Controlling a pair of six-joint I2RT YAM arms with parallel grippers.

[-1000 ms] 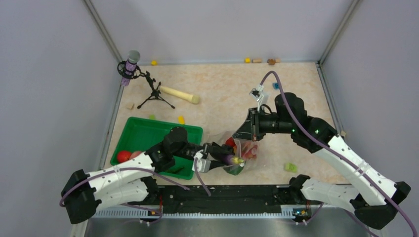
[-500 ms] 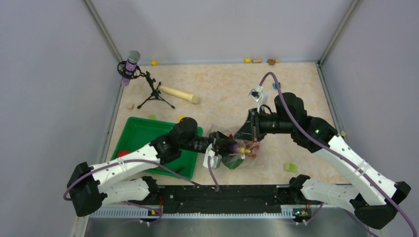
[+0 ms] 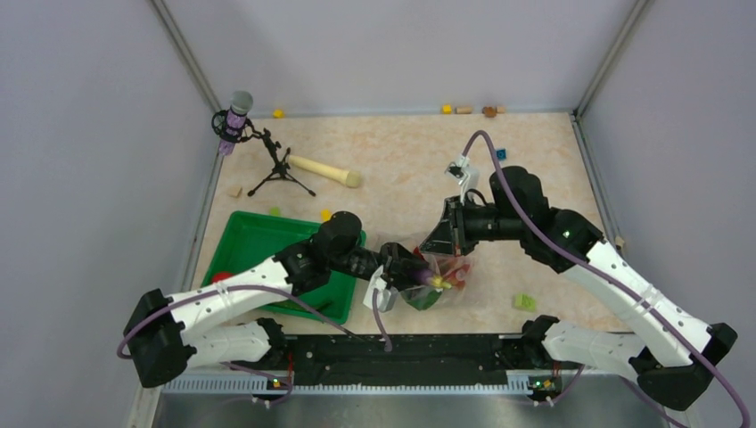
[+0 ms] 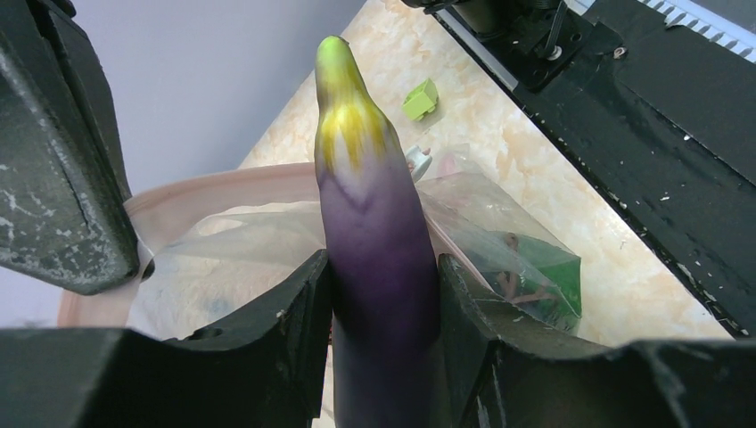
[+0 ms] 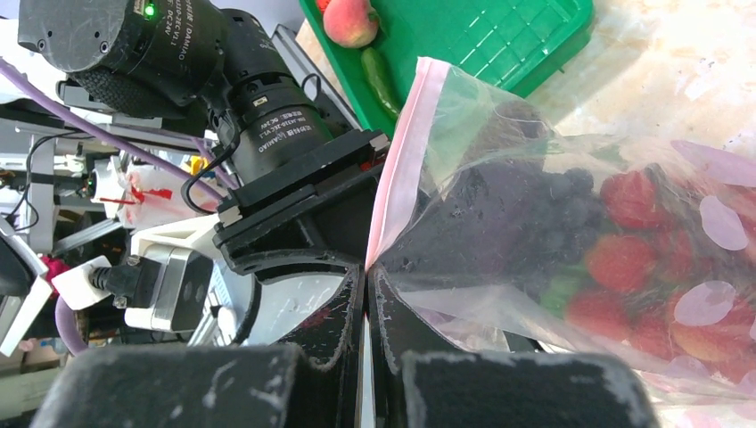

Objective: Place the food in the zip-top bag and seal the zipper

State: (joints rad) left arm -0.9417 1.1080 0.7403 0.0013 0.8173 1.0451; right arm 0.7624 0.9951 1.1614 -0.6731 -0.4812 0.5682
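Note:
My left gripper (image 3: 417, 273) (image 4: 382, 294) is shut on the dark purple eggplant (image 4: 370, 209) (image 3: 430, 281), whose yellow-green tip points into the open mouth of the clear zip-top bag (image 4: 499, 241) (image 3: 437, 276). My right gripper (image 3: 446, 237) (image 5: 367, 272) is shut on the bag's pale pink zipper strip (image 5: 403, 152) and holds the mouth up. Inside the bag are red strawberries (image 5: 628, 259), dark berries (image 5: 544, 201) and green bok choy (image 4: 548, 281). A peach (image 5: 350, 20) (image 3: 221, 277) lies in the green tray (image 3: 258, 245) (image 5: 499, 36).
A green pepper (image 5: 382, 78) lies in the tray by the peach. A beige rolling pin (image 3: 323, 169) and a microphone on a tripod (image 3: 258, 147) stand at the back left. A green block (image 3: 524, 302) (image 4: 421, 98) lies right of the bag; small blocks dot the back edge.
My left arm has moved the eggplant slightly rightward at the bag's mouth. My right gripper has held the bag's rim about where it was.

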